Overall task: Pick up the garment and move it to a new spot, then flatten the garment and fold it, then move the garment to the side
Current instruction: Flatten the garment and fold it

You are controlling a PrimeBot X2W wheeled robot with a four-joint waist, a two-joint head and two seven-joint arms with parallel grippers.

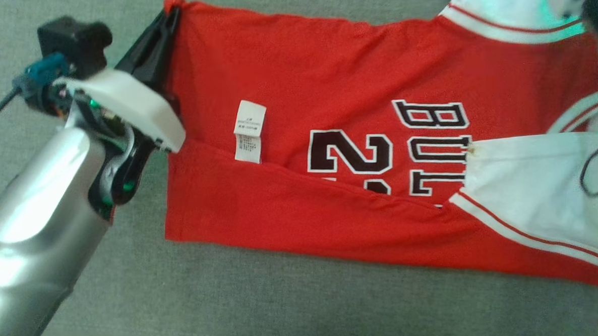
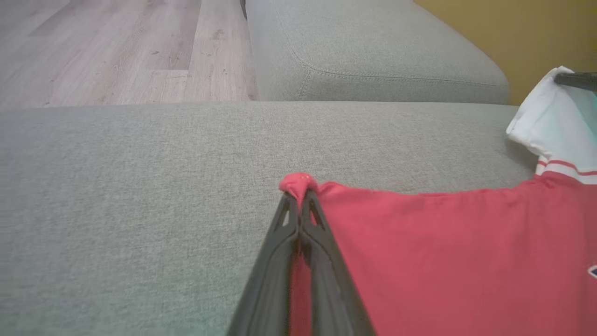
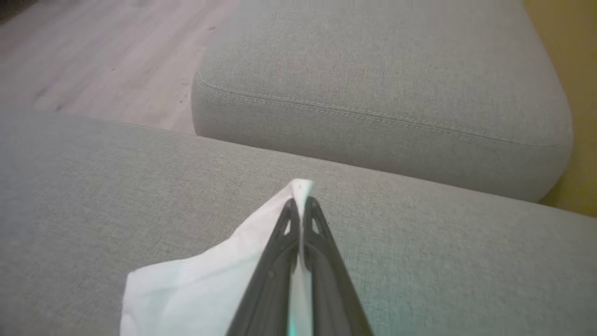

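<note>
jersey (image 1: 283, 61): red; white sleeves with thin red stripes
lettering (image 1: 435, 116): black, white outline
tag (image 1: 249, 130): white, grey print
sofa (image 1: 273, 298): grey weave
floor (image 2: 116, 46): pale wood grain
wall (image 2: 513, 28): mustard yellow
fingers (image 2: 326, 261): black
arm (image 1: 40, 202): silver

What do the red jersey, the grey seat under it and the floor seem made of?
Red jersey: soft matte knit, probably cotton or polyester; it creases and bunches. Grey seat: coarse woven upholstery; the weave shows. Floor: pale wood-look planks, perhaps laminate; grain and joints show.

Silver forearm (image 1: 29, 217), white wrist (image 1: 130, 105), black camera (image 1: 75, 39), blue connector (image 1: 43, 71), dark left pincer (image 1: 172, 13).
</note>
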